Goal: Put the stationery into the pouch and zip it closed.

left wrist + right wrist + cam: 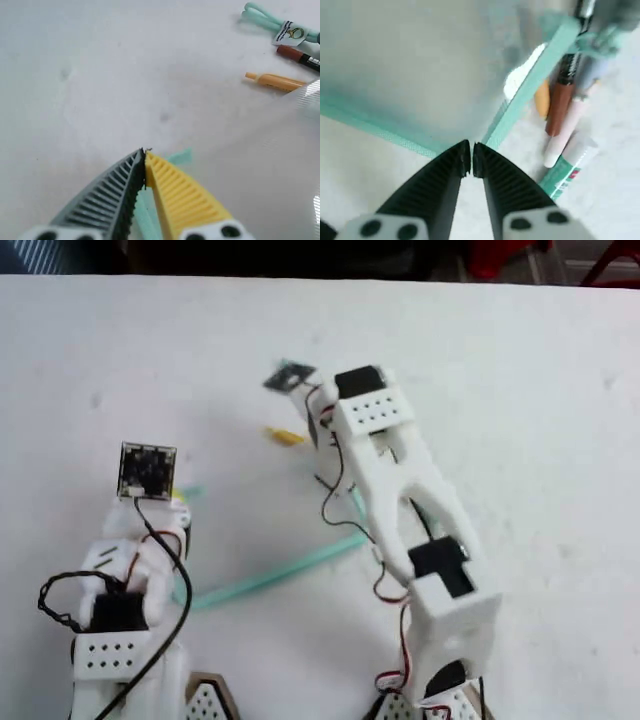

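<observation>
The clear pouch point(270, 575) with teal edging lies flat between the two arms. My left gripper point(145, 152), with one grey and one yellow finger, is shut at the pouch's teal edge point(180, 156), which runs under the fingers. My right gripper point(471, 150) has black fingers nearly shut, empty, above the pouch's corner point(445, 145), where the teal zipper strip point(530, 85) meets the side seam. Several pens point(560, 110) lie on the table just beside that strip: orange, brown, pink and a green-white marker. The orange pen point(275, 81) and the brown pen point(300, 56) rest past the pouch.
A teal cord loop with a paper tag point(272, 22) lies beyond the pens. The white table point(520, 370) spreads wide on all sides. The right arm point(400, 500) stretches over the pouch. The table's far edge point(320, 276) borders a dark background.
</observation>
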